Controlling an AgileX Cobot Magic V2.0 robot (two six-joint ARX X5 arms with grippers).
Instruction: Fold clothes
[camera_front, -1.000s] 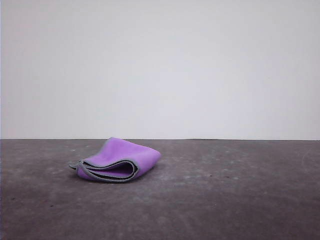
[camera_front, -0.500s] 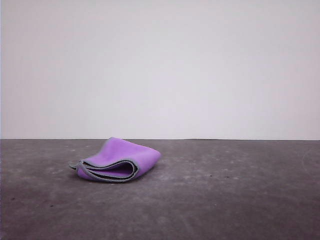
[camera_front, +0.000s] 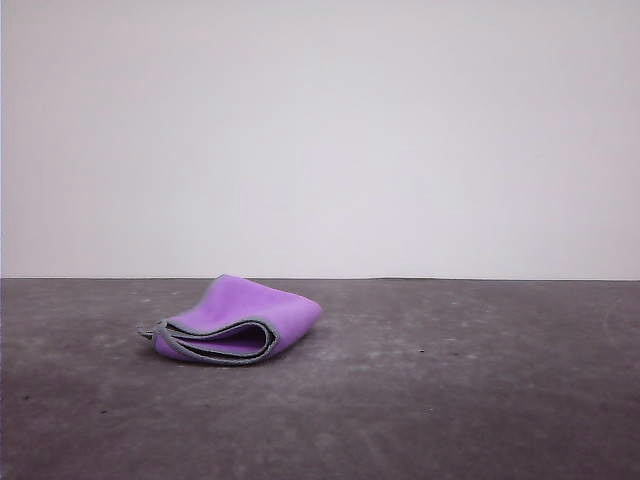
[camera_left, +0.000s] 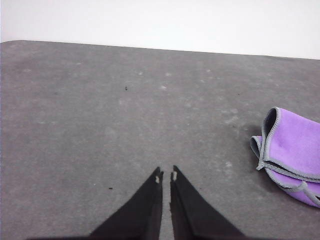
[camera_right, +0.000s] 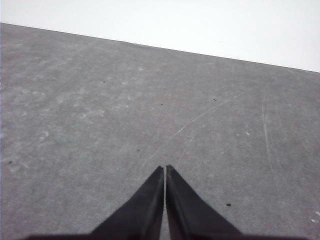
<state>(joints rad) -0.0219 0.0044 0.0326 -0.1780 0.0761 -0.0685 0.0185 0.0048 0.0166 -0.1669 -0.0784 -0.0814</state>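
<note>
Lying folded, purple face outward, the cloth (camera_front: 240, 322) sat near the table's (camera_front: 480, 400) far edge, left of centre; the left gripper (camera_left: 166, 176) and right gripper (camera_right: 165, 170) hovered empty, fingers together.

In the left wrist view the cloth (camera_left: 295, 150) runs off the picture's edge, so its far part and full outline cannot be told. Folded over itself in the front view, its inner layers stay hidden between the curled edging
</note>
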